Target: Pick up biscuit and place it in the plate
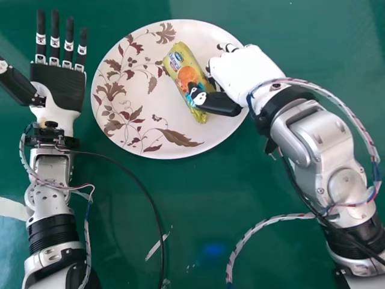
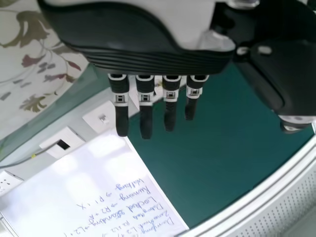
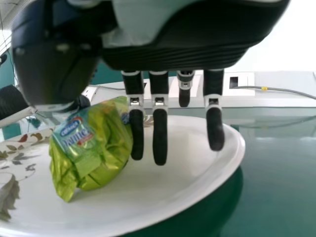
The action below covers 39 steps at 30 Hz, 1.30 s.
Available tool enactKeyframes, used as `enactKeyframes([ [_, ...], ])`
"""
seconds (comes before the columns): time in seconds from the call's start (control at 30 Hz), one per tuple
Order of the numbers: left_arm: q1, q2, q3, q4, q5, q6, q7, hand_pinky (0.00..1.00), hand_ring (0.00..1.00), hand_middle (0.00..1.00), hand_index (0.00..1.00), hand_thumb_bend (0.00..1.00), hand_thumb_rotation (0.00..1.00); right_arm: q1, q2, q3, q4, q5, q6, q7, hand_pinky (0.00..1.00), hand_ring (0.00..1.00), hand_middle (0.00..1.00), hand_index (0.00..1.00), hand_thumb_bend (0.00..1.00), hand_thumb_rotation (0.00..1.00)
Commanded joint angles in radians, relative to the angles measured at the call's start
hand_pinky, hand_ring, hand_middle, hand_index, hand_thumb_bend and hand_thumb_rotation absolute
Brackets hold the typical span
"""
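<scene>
Two robot arms [image 1: 328, 147], left hand [image 1: 57, 90] wide, palm up, right hand [image 1: 243, 69] wide, straight-fingered, beside one biscuit packet [image 1: 180, 66], on one leaf-patterned plate [image 1: 216, 127], one green worktop [image 1: 192, 198]

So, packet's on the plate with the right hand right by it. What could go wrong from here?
Snag: the thumb of the right hand overlaps the packet's edge in the head view, so pulling away might drag or turn it.

Plate bump: the straight fingers hang low over the plate; a sideways or lower move could knock its rim and shift both.
</scene>
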Motion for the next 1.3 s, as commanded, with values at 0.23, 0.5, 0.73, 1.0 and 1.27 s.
enactKeyframes([
  [0.23,0.073,-0.028,0.003,0.067,-0.01,0.046,-0.019,0.82,0.81,0.92,0.97,0.94,0.79,0.009,-0.019,-0.023,-0.012,0.089,0.035,0.014,0.42,0.64,0.67,0.7,0.22,0.64],
  [0.5,0.074,-0.023,0.001,0.077,-0.008,0.048,-0.085,0.82,0.83,0.93,0.98,0.96,0.82,-0.014,-0.017,-0.054,-0.112,0.15,0.118,0.12,0.59,0.87,0.9,0.92,0.2,0.66],
  [0.73,0.065,-0.022,0.008,0.099,-0.007,0.042,-0.129,0.83,0.83,0.93,1.0,0.95,0.82,-0.013,-0.021,-0.089,-0.214,0.154,0.156,0.145,0.73,1.0,1.0,1.0,0.25,0.66],
  [1.0,0.063,-0.017,-0.004,0.11,0.023,0.013,-0.155,0.8,0.81,0.92,0.98,0.94,0.87,-0.006,-0.031,-0.153,-0.304,0.181,0.157,0.118,0.82,1.0,1.0,1.0,0.34,0.57],
  [1.27,0.068,-0.009,-0.02,0.112,0.06,-0.007,-0.182,0.75,0.78,0.89,0.97,0.95,0.95,0.042,-0.039,-0.236,-0.373,0.219,0.138,0.038,0.91,1.0,1.0,1.0,0.26,0.6],
])
